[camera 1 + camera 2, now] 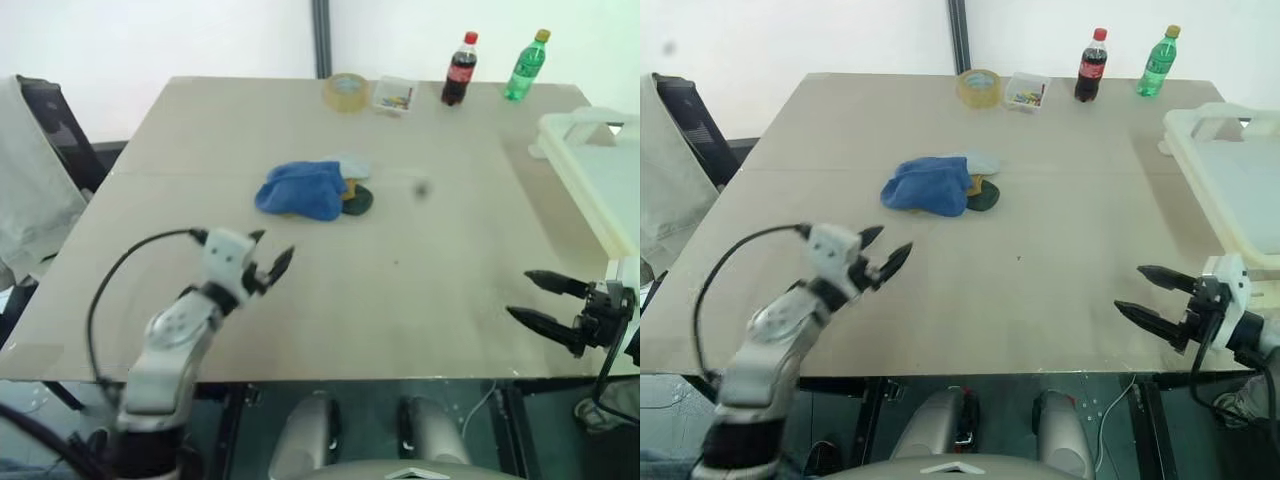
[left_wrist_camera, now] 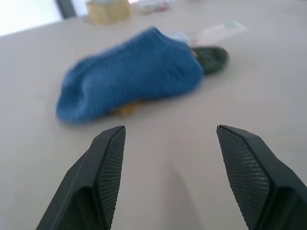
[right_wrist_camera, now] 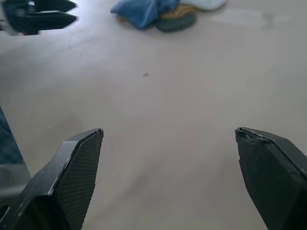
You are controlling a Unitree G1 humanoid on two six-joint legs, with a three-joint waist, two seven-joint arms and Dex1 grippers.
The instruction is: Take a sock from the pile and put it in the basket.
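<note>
We see the pile (image 1: 315,190) of socks lying near the middle of the surface (image 1: 420,290), a blue sock on top with yellow, dark green and pale ones tucked beneath it, and the basket (image 1: 595,170) sits at the right edge. Our left pincer (image 1: 270,255) hovers over the surface between the near edge and the pile, released and empty, its fingers aimed at the blue sock. Our right pincer (image 1: 535,298) hangs near the near right corner, spread wide and holding nothing.
</note>
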